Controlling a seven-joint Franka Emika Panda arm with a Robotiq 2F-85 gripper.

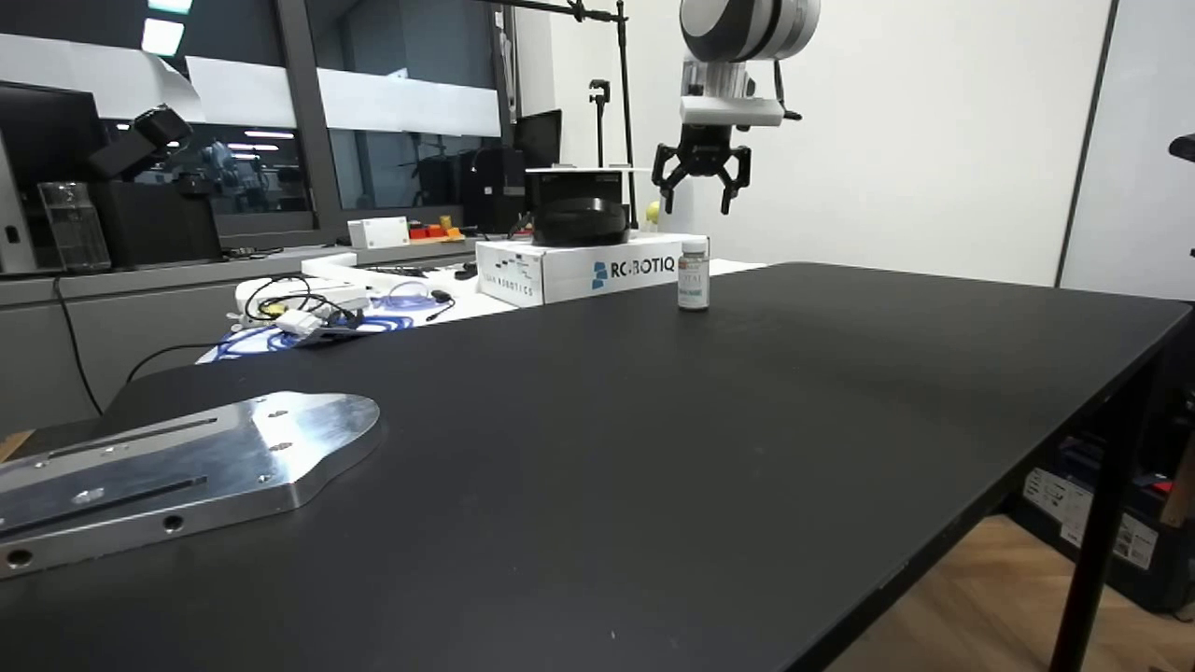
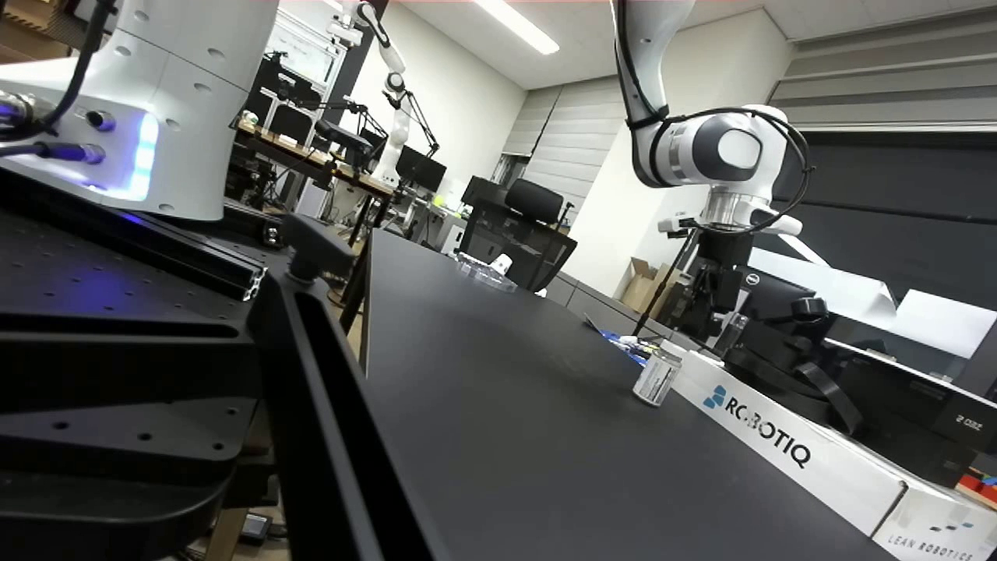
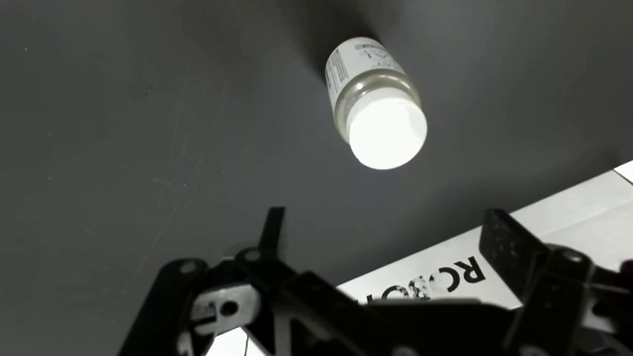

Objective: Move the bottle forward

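Now my jaws gape, empty; descending off-centre could topple the bottle (image 3: 376,105) near an edge of the table (image 1: 653,448).

Robotics lab. Ref = black table (image 1: 653,448). On it: slotted metal plate (image 1: 317,429), machined. Just beside its edge: box (image 1: 565,275) printed ROBOTIQ / LEAN ROBOTICS, loose blue cables (image 1: 378,324) along the same edge. Across the table: white robot base (image 2: 171,86), light strip (image 2: 142,160) glowing blue, perforated black mount (image 2: 70,269). Well past table: another white arm (image 2: 399,128), monitors (image 2: 420,167). Office chair (image 2: 514,241) beyond table's far end.
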